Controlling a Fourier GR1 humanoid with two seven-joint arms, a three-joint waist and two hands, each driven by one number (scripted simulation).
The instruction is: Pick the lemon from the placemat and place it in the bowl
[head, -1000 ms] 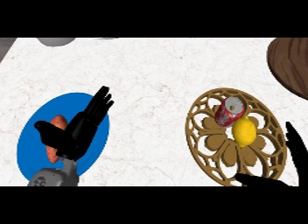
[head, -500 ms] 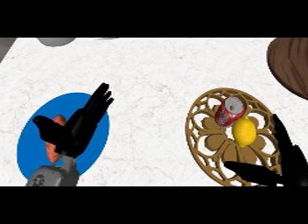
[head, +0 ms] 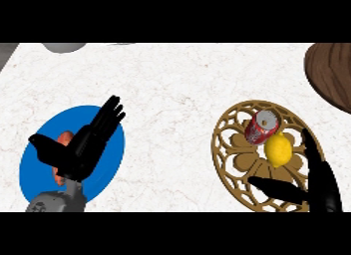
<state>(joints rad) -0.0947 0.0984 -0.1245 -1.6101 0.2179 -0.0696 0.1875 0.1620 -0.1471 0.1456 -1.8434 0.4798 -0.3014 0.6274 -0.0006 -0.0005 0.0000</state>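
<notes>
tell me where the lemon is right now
In the head view the lemon lies on the gold openwork placemat at the right, touching the red can just above it, with the open right hand close beside it.

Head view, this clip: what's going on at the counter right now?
The right hand is open beside the lemon, which lies on a gold openwork placemat next to a red soda can. Nothing is gripped yet. The left hand is open over a blue plate, partly covering an orange object I can't identify. The brown wooden bowl sits at the upper right edge.
</notes>
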